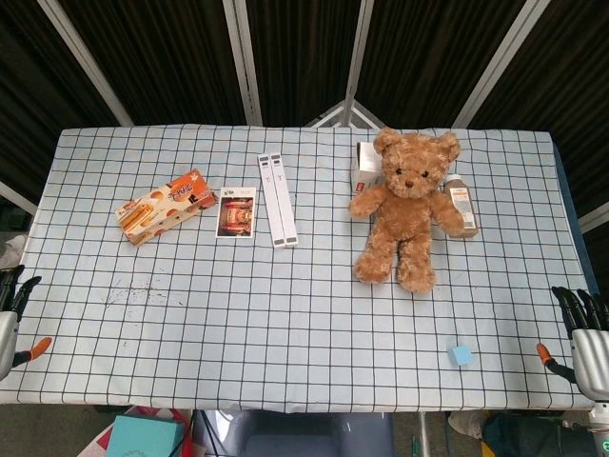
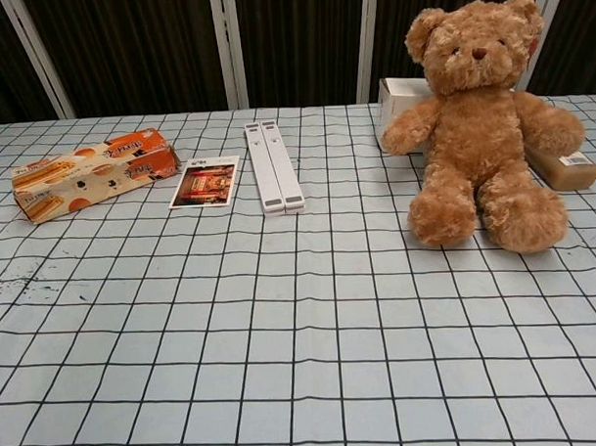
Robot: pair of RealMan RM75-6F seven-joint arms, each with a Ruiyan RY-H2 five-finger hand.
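Note:
A brown teddy bear (image 1: 407, 208) (image 2: 481, 124) sits on the checked tablecloth (image 1: 304, 314) at the right. Behind it lie a white box (image 1: 365, 168) (image 2: 397, 100) and a brown bottle (image 1: 461, 206) (image 2: 562, 168). An orange snack box (image 1: 165, 206) (image 2: 89, 173), a picture card (image 1: 237, 211) (image 2: 204, 181) and two white strips (image 1: 277, 198) (image 2: 273, 166) lie at the left and middle. My left hand (image 1: 11, 319) hangs off the table's left edge, fingers apart, holding nothing. My right hand (image 1: 585, 338) hangs off the right edge, fingers apart, also empty. Neither hand shows in the chest view.
A small blue cube (image 1: 462, 354) lies near the front right edge. A teal box (image 1: 143, 436) sits on the floor below the front edge. Dark marks (image 1: 133, 290) spot the cloth at front left. Metal frame bars (image 1: 347, 57) rise behind the table.

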